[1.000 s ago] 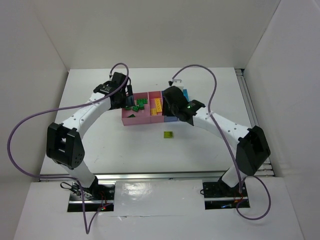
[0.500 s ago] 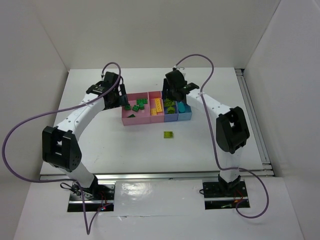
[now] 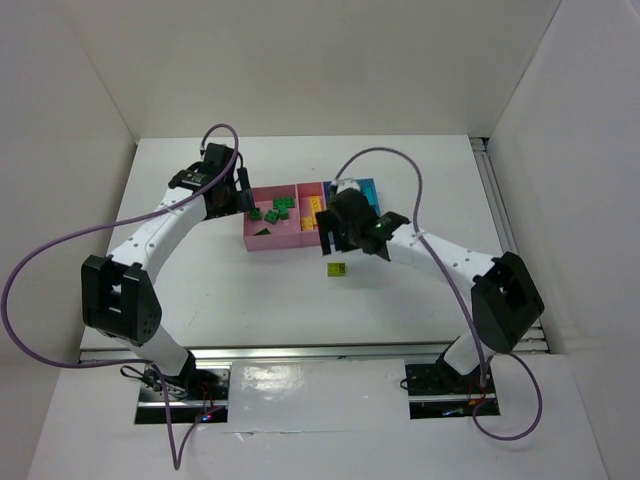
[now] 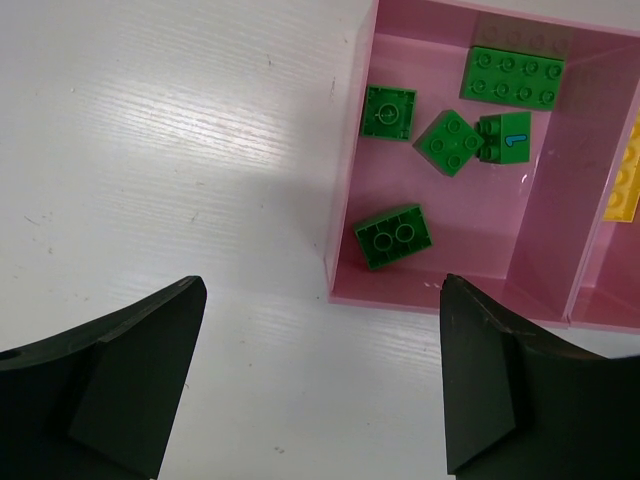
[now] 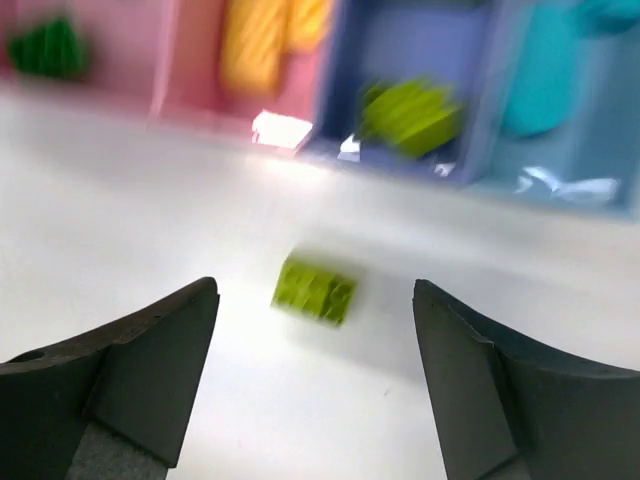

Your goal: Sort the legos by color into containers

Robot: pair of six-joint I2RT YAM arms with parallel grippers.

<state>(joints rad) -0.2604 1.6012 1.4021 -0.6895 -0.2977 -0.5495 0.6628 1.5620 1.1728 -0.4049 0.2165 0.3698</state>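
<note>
The containers are one low tray [image 3: 262,237] of joined compartments. Dark green legos [image 4: 395,236] lie in the left pink compartment [image 4: 560,200], and yellow ones [image 5: 265,45] in the pink one beside it. A lime brick [image 5: 410,115] rests in the purple-blue compartment, and cyan bricks [image 5: 545,70] fill the light blue one. One lime brick [image 5: 313,290] lies loose on the table [image 3: 337,269] in front of the tray. My right gripper [image 5: 315,370] hovers open above it [image 3: 335,245]. My left gripper [image 4: 320,390] is open and empty over the table by the tray's left edge [image 3: 240,200].
White walls close in the table at the back and both sides. A metal rail [image 3: 500,220] runs along the right edge. Purple cables [image 3: 390,155] loop above both arms.
My right gripper has opened and drawn back from over the tray to above the loose lime brick. My left gripper shifted slightly left, away from the tray, and stays open.
</note>
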